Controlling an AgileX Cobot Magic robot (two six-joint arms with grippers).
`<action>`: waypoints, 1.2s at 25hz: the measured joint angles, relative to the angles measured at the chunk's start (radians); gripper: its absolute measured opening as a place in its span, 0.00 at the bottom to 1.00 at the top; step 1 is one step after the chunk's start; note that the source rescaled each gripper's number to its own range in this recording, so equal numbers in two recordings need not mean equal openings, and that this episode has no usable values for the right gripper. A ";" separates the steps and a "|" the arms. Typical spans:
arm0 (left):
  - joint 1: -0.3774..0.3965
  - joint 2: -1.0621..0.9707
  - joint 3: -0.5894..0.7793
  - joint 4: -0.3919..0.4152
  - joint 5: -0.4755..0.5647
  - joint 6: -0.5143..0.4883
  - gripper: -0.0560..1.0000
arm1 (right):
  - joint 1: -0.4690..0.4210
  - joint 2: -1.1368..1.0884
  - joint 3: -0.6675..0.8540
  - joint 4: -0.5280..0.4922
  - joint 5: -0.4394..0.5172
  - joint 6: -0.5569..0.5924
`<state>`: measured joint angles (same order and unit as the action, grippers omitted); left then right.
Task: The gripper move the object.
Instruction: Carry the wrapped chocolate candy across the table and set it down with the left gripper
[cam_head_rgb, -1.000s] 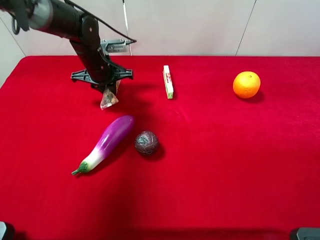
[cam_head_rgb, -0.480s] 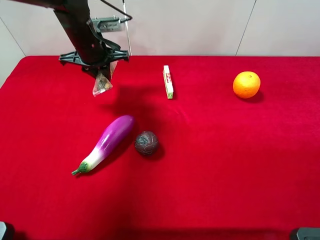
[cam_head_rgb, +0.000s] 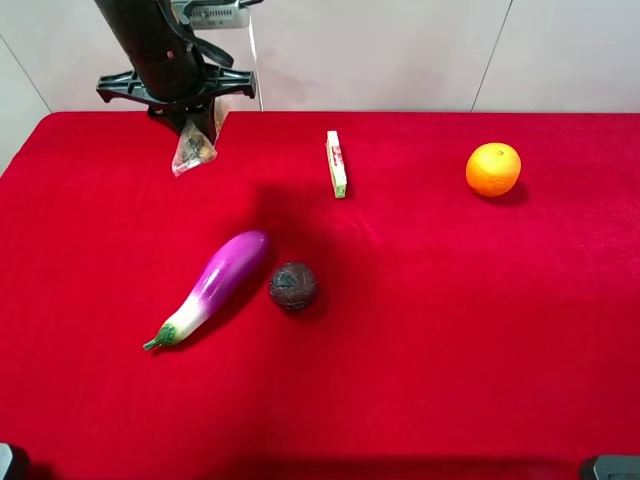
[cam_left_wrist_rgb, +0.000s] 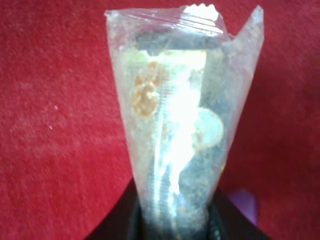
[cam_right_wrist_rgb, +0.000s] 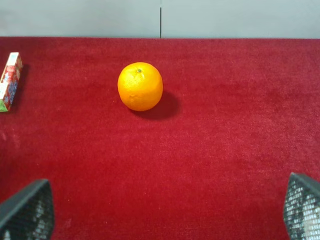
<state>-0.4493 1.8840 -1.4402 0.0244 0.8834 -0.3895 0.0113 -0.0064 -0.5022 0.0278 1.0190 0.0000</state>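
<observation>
One packet (cam_head_rgb: 193, 150) clamped in left end effector (cam_head_rgb: 196, 124).

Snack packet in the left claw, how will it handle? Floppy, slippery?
Probably floppy: the snack packet hangs slanted from the left claw, pinched around its middle, so its ends may swing. Likely light, since thin clear film holds a few loose pieces. The glossy film looks slick, so it might slip from the pinch.

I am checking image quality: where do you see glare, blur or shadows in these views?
Left wrist view: the snack packet is blurred, with white glare down its middle. Exterior high view: sharp, soft shadow beside the orange. Right wrist view: sharp, darker shadow there.
</observation>
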 joint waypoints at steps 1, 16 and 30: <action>-0.011 -0.004 -0.004 0.000 0.010 0.004 0.06 | 0.000 0.000 0.000 0.000 0.000 0.000; -0.201 -0.011 -0.043 0.000 0.081 0.015 0.06 | 0.000 0.000 0.000 0.000 0.000 -0.005; -0.395 -0.011 -0.044 0.003 0.098 0.015 0.06 | 0.000 0.000 0.000 0.000 0.000 0.000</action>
<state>-0.8442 1.8726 -1.4843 0.0278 0.9816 -0.3745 0.0113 -0.0064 -0.5022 0.0278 1.0187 0.0000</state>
